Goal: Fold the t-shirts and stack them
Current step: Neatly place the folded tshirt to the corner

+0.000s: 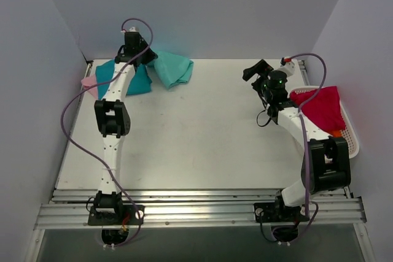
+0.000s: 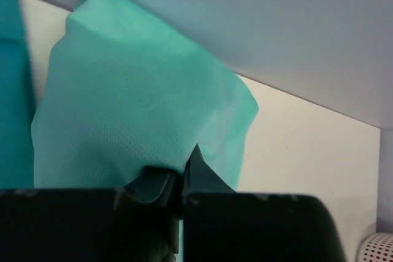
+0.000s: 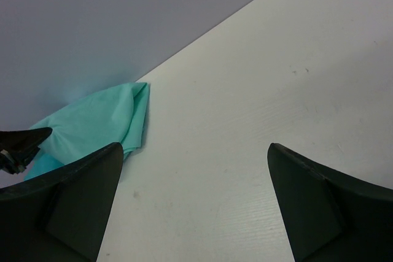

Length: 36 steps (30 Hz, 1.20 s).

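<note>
A mint-green t-shirt lies folded at the table's far edge by the back wall. My left gripper is shut on its near-left corner; in the left wrist view the fingertips pinch the cloth. A darker teal t-shirt lies left of it under my left arm, with a pink t-shirt under it at the far left. A crimson t-shirt fills the white basket, with a bit of orange cloth below it. My right gripper is open and empty above bare table, with the mint shirt far to its left.
The grey back wall stands right behind the mint shirt. Side walls close in the table on both sides. The white table top is bare in the middle. The basket rim also shows in the left wrist view.
</note>
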{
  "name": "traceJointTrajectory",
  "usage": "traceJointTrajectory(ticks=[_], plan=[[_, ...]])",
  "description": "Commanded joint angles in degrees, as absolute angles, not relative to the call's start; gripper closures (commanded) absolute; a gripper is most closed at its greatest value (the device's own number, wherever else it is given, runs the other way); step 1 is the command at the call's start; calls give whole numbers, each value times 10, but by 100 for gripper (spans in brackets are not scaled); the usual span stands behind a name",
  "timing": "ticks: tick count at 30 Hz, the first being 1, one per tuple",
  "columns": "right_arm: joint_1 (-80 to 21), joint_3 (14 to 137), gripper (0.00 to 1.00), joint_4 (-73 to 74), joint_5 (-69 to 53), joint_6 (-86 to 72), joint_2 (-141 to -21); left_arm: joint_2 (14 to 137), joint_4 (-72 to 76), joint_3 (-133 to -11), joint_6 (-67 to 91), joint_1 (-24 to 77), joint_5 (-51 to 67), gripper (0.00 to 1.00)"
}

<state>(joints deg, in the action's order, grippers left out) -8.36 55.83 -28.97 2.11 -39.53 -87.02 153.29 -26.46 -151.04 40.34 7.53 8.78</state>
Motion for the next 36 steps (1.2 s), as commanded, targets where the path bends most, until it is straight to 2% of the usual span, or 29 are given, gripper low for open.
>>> traceJointTrajectory(ticks=[1,5,13,16,17,18,19,20,21,24,31,36], plan=[[-80,554,0,-337,-24,-412,-873,1436,-300,-1498,305,28,47,98],[-79,548,0,-358,-47,-422,-883,1399,-326,-1470,277,-30,38,98],[-80,549,0,-388,-85,-443,-910,1267,-217,-1196,280,-122,71,98],[-81,553,0,-390,-91,-447,-910,1244,-193,-1133,290,-141,82,97],[-81,551,0,-390,-90,-448,-911,1240,-192,-1099,311,-147,88,91],[-82,551,0,-392,-89,-449,-911,1238,-181,-1081,322,-156,112,78],[-81,551,0,-391,-91,-449,-913,1236,-178,-1064,334,-159,124,32],[-82,552,0,-389,-91,-449,-913,1234,-176,-1033,351,-161,130,18],[-82,549,0,-389,-91,-450,-912,1228,-165,-1016,359,-161,133,8],[-82,541,0,-392,-89,-450,-907,1202,-119,-940,377,-153,160,6],[-84,533,0,-391,-89,-449,-897,1146,-115,-882,393,-143,141,6],[-98,532,0,-386,-76,-441,-887,1011,-45,-805,386,-133,114,6]])
